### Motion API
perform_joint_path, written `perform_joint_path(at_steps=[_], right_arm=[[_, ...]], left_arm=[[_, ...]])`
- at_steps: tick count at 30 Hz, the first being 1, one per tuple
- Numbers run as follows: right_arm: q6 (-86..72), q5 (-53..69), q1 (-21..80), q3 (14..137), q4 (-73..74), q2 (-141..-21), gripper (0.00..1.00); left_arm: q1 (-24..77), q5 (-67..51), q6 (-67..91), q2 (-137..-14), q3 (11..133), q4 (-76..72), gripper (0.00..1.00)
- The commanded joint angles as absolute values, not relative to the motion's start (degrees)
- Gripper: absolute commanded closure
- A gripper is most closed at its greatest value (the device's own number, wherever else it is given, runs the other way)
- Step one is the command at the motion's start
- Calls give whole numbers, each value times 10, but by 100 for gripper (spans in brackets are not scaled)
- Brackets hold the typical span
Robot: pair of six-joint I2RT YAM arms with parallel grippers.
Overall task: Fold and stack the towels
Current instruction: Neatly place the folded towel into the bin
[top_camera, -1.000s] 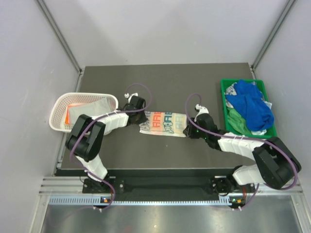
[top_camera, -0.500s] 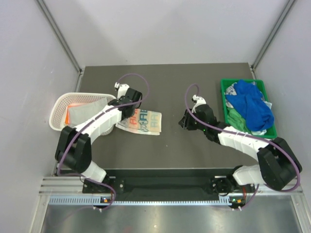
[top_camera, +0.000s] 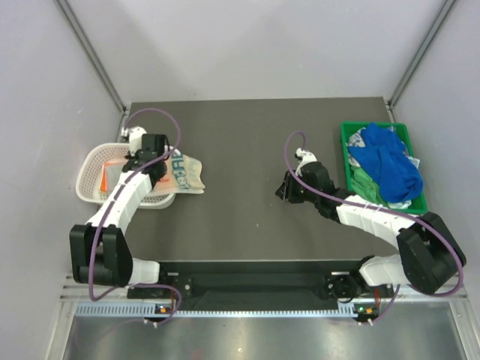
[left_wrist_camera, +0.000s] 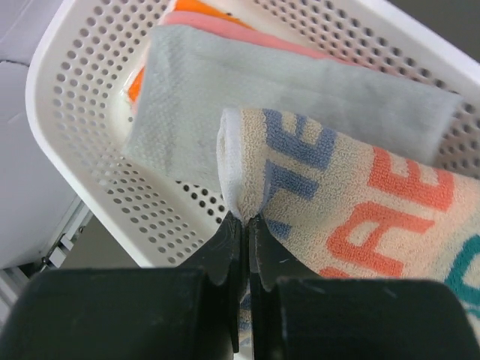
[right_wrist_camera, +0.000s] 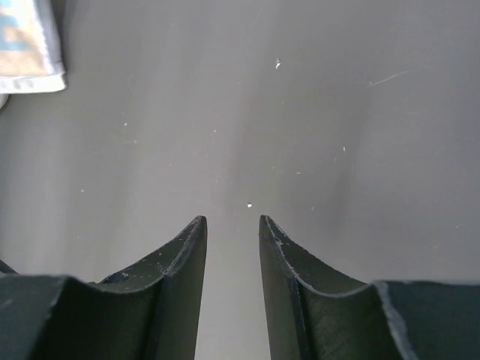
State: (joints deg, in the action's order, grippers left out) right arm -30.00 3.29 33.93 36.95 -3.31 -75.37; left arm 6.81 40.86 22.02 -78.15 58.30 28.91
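Left claw (left_wrist_camera: 244,222) clenched on a corner of the lettered towel (left_wrist_camera: 360,195), I hold it at the basket (left_wrist_camera: 75,150) rim, over the folded towels (left_wrist_camera: 247,90) stacked inside. Right claw (right_wrist_camera: 231,225) hangs released and empty over the table; I judge the blue towel (top_camera: 394,169) and others in the green bin (top_camera: 352,126) remain unfolded.

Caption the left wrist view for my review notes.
Left gripper pinches the folded lettered towel over the mesh basket holding stacked towels.
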Motion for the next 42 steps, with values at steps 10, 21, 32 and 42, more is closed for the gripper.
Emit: perform_joint_path(at_steps=[10, 21, 32, 42], right_arm=[[-287, 43, 336, 396, -38, -745, 66], [-280, 47, 336, 381, -43, -738, 66], [-272, 48, 336, 371, -42, -724, 63], [-259, 36, 336, 399, -18, -705, 41]], left_arm=[[-85, 373, 171, -754, 541, 110, 100], [-199, 294, 221, -850, 577, 90, 84], [-207, 283, 288, -824, 588, 119, 1], [-120, 275, 304, -738, 548, 105, 1]])
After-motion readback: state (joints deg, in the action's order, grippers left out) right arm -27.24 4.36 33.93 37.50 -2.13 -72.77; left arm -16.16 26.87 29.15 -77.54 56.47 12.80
